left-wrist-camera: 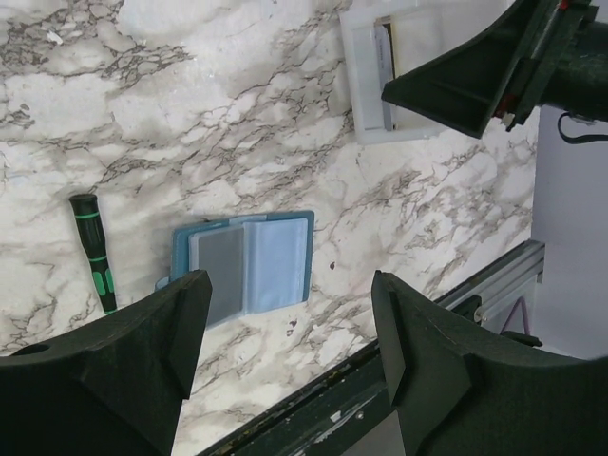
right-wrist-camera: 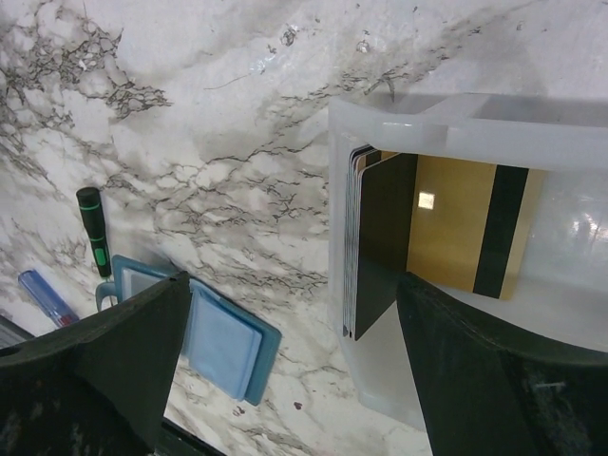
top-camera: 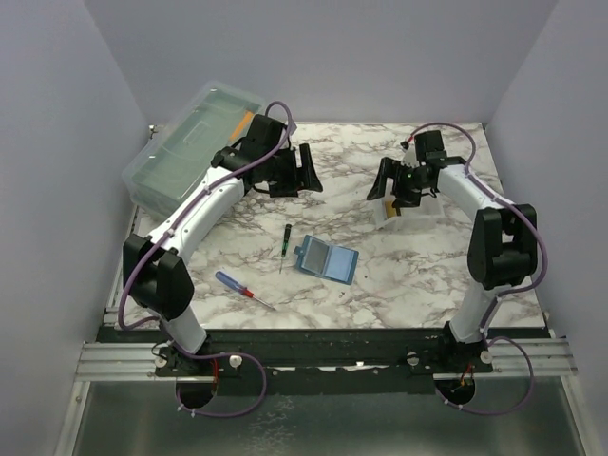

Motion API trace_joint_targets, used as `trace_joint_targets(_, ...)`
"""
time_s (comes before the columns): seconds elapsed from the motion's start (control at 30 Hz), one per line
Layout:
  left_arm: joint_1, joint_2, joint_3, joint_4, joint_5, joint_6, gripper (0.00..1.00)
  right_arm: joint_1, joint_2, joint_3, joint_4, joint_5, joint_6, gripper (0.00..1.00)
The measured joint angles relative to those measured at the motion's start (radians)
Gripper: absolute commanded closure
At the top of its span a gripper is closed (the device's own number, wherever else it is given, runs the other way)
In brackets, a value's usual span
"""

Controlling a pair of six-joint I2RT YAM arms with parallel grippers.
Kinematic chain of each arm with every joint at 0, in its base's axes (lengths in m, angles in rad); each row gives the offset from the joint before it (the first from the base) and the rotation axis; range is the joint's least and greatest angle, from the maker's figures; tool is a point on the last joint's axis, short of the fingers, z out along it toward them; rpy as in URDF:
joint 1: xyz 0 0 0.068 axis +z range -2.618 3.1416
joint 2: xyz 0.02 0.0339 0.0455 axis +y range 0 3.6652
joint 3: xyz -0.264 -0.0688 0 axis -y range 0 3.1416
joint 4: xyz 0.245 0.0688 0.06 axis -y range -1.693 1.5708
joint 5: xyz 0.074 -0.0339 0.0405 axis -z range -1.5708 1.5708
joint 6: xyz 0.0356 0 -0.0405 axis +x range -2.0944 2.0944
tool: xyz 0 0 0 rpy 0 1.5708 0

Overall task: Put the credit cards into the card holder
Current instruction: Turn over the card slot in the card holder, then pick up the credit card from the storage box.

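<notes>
Two end effectors are held with fingers spread apart, empty: the left end effector (top-camera: 309, 172) and the right end effector (top-camera: 392, 190). The credit cards (right-wrist-camera: 446, 228) are seen in the white tray (right-wrist-camera: 418, 114); the card holder (top-camera: 326, 259) is laid open on the worktop (top-camera: 408, 275).

Card holder (top-camera: 325, 259) lies open on the table (top-camera: 408, 285), mid-table toward the near edge. Small screwdriver (top-camera: 285, 240) lies just left of it. Larger screwdriver (top-camera: 239, 285) is further left, closer to the near edge. Tray (right-wrist-camera: 446, 119) sits right of centre, behind the holder, with credit cards (right-wrist-camera: 418, 237) inside. Lidded box (top-camera: 185, 147) is at the far left corner.
</notes>
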Motion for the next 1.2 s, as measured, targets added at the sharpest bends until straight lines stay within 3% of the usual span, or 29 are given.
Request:
trace_joint_targets(0.2,0.0,0.04,0.084,-0.053,-0.013,0.026,0.25,0.0,0.048,0.0,0.019,-0.03,0.01,0.1)
trace_joint_targets(0.5,0.0,0.065,0.106,-0.102,-0.048,0.046,0.25,0.0,0.112,0.0,0.037,-0.084,0.032,0.2)
trace_joint_targets(1.2,0.004,0.065,0.111,-0.117,-0.055,0.053,0.25,-0.005,0.111,-0.015,0.061,-0.161,0.069,0.63)
